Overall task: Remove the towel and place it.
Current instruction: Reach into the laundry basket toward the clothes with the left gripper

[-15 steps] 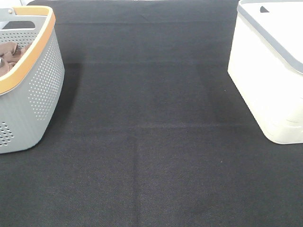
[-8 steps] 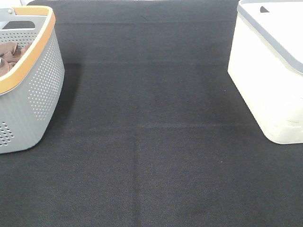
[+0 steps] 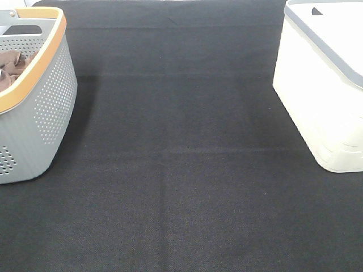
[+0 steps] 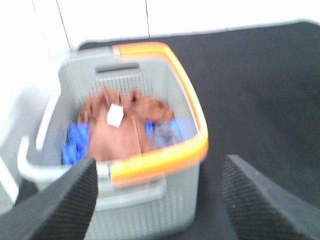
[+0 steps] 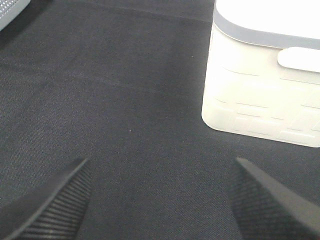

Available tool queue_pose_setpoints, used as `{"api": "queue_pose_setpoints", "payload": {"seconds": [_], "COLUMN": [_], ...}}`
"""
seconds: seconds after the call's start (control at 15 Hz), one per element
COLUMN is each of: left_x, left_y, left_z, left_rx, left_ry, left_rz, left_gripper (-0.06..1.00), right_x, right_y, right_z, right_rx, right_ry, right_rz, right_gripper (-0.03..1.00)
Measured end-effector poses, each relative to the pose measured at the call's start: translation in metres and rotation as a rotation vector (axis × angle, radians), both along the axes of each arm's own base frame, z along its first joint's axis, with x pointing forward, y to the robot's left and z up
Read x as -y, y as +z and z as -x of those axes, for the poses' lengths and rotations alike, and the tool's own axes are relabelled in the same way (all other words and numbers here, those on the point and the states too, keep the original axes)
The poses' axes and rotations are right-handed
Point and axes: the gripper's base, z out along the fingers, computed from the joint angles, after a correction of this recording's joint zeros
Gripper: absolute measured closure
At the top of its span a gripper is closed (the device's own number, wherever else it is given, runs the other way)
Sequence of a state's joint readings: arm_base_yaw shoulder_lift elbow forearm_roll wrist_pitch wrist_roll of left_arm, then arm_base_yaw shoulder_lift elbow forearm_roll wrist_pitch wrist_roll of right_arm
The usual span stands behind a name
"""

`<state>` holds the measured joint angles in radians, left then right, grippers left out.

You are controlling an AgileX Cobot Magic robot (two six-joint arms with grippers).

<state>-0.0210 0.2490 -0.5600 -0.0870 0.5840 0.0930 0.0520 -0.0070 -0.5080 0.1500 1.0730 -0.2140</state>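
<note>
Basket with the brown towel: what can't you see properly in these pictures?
Towel: blurred in the left wrist view; in the high view the basket wall and picture edge hide most of it.
Blue things under it: mostly covered, blurred, unidentifiable.
White bin: cut off by the high view's right edge; top washed out.

The reddish-brown towel (image 4: 119,136) lies crumpled inside the grey basket (image 4: 145,205).

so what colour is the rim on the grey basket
The rim is orange, clearest in the left wrist view.

Grey basket (image 3: 51,107) cut off by frame edge, white bin (image 3: 312,102) likewise, towel (image 4: 120,140) badly blurred
</note>
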Motion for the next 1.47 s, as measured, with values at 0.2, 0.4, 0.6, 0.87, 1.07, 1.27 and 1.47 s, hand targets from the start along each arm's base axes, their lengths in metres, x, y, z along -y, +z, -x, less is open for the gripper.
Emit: {"api": "queue_pose_setpoints", "payload": {"seconds": [0.2, 0.4, 0.6, 0.87, 1.07, 1.27, 1.47], "left_x": [-0.001, -0.001, 0.000, 0.002, 0.001, -0.007, -0.014], "left_y": [0.010, 0.000, -0.004, 0.016, 0.041, 0.033, 0.014], "left_z": [-0.053, -0.112, -0.164, -0.219, -0.259, -0.289, -0.319], "left_rx": [0.067, -0.024, -0.178, -0.332, -0.382, -0.493, -0.624], "left_ry": [0.026, 0.039, 0.053, 0.047, 0.068, 0.160, 0.255], "left_rz": [0.004, 0.010, 0.062, 0.042, 0.023, -0.002, -0.033], "left_gripper": [0.32, 0.32, 0.32, 0.32, 0.32, 0.32, 0.32], "right_x": [0.000, 0.000, 0.000, 0.000, 0.000, 0.000, 0.000], "right_y": [0.000, 0.000, 0.000, 0.000, 0.000, 0.000, 0.000], "right_z": [0.000, 0.000, 0.000, 0.000, 0.000, 0.000, 0.000], "right_rx": [0.000, 0.000, 0.000, 0.000, 0.000, 0.000, 0.000], "right_ry": [0.000, 0.000, 0.000, 0.000, 0.000, 0.000, 0.000], "right_rz": [0.000, 0.000, 0.000, 0.000, 0.000, 0.000, 0.000], "right_gripper": [0.24, 0.24, 0.24, 0.24, 0.24, 0.24, 0.24]}}
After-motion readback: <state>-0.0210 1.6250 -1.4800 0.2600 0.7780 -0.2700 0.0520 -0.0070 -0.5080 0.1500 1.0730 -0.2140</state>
